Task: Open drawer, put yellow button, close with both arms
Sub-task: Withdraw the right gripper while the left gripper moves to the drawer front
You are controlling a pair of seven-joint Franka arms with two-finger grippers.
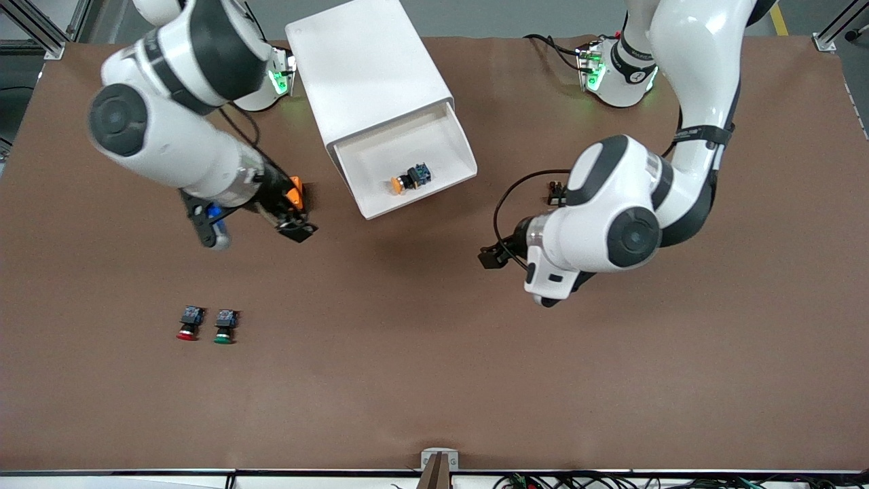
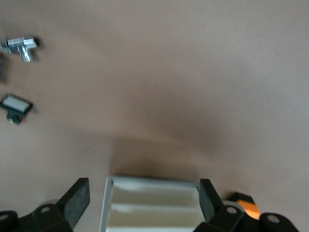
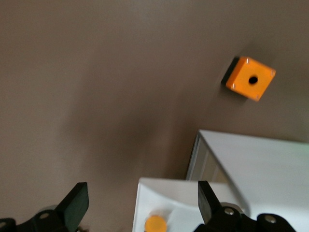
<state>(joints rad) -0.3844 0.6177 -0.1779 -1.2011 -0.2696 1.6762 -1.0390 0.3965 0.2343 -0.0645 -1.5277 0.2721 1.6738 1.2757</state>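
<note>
The white cabinet (image 1: 366, 68) stands near the robots' bases, and its uppermost drawer (image 1: 380, 156) is pulled out. The yellow button (image 1: 406, 181) lies on its side inside the drawer, and its cap also shows in the right wrist view (image 3: 155, 224). My right gripper (image 1: 295, 227) is open and empty over the table beside the drawer, toward the right arm's end. My left gripper (image 1: 490, 257) is open and empty over the table, toward the left arm's end. In the left wrist view the drawer's end (image 2: 152, 203) shows between the open fingers (image 2: 77, 198).
An orange box with a hole (image 3: 248, 77) sits by the right gripper (image 1: 295, 192). A red-capped button (image 1: 189, 324) and a green-capped button (image 1: 225, 327) stand nearer the front camera. A small dark part (image 1: 557, 193) lies beside the left arm.
</note>
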